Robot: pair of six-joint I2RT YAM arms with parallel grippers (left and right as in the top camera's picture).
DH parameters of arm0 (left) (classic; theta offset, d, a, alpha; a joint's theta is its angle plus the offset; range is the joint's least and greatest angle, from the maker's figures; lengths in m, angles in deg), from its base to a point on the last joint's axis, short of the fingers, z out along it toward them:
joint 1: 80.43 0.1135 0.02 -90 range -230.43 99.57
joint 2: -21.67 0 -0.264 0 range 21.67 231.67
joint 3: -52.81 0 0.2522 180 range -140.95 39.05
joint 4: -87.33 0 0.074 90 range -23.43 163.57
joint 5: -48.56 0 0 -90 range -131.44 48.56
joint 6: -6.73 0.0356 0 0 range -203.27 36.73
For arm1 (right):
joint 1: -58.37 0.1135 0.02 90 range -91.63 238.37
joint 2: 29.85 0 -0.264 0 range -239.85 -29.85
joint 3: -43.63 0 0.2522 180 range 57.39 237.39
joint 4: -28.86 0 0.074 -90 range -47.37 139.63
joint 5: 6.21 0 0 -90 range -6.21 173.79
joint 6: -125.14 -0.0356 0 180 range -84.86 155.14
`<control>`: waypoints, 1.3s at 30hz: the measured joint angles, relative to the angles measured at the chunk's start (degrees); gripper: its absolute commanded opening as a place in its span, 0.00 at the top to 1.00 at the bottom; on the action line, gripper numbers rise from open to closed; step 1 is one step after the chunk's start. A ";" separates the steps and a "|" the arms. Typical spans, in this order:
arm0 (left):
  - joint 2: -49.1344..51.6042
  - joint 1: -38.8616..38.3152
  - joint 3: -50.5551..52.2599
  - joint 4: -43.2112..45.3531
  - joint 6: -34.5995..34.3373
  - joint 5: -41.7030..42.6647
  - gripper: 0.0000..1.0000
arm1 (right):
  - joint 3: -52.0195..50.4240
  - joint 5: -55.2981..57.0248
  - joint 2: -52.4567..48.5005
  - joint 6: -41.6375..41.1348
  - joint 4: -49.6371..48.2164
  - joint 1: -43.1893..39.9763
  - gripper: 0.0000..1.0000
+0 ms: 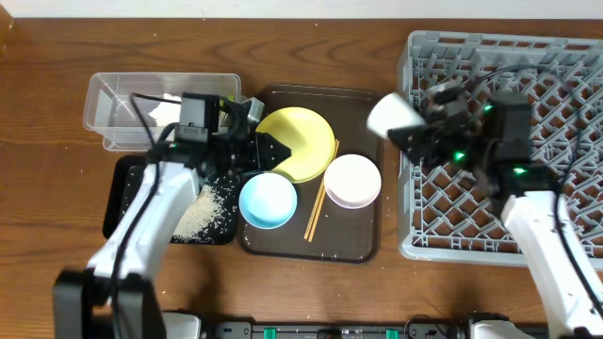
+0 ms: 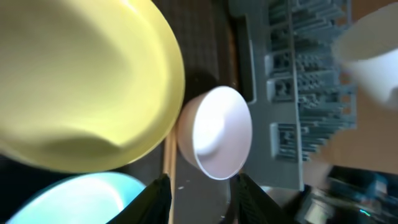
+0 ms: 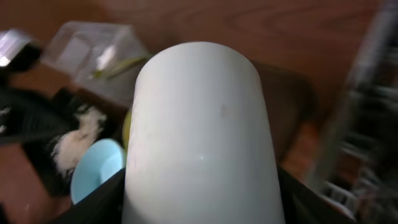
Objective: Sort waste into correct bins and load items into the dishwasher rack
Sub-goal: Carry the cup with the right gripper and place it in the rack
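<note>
My right gripper (image 1: pixel 415 127) is shut on the small pale cup (image 1: pixel 394 115), which it holds in the air at the left edge of the grey dishwasher rack (image 1: pixel 556 226). In the right wrist view the cup (image 3: pixel 202 137) fills the space between the fingers. My left gripper (image 1: pixel 278 151) stands open and empty over the left rim of the yellow plate (image 1: pixel 300 141). Its wrist view shows the plate (image 2: pixel 81 81), the white bowl (image 2: pixel 217 130), the light blue bowl (image 2: pixel 81 199) and the chopsticks (image 2: pixel 168 155) below the spread fingers. Rice (image 1: pixel 209 209) lies on the black tray (image 1: pixel 122 202).
The plate, blue bowl (image 1: pixel 268 200), white bowl (image 1: pixel 352 181) and chopsticks (image 1: pixel 318 202) lie on a dark brown serving tray (image 1: pixel 358 240). The clear tub (image 1: pixel 118 108) stands at the back left, and a green-yellow wrapper (image 3: pixel 123 64) shows inside it.
</note>
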 measured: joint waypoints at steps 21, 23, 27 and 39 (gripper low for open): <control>-8.35 0.00 0.00 -8.37 2.51 -13.40 0.64 | 34.45 34.49 -15.10 -1.60 30.25 -6.32 0.99; -8.35 0.00 0.00 -8.44 2.51 -13.40 0.64 | 39.04 37.66 -19.08 -1.66 32.98 -7.34 0.99; -8.35 0.00 -0.02 -8.44 2.54 -13.94 0.64 | 45.68 41.70 -25.29 -1.66 36.96 -9.01 0.99; -8.35 0.00 0.00 -8.44 2.54 -14.86 0.64 | 50.14 46.07 -35.85 -1.68 39.58 -14.49 0.99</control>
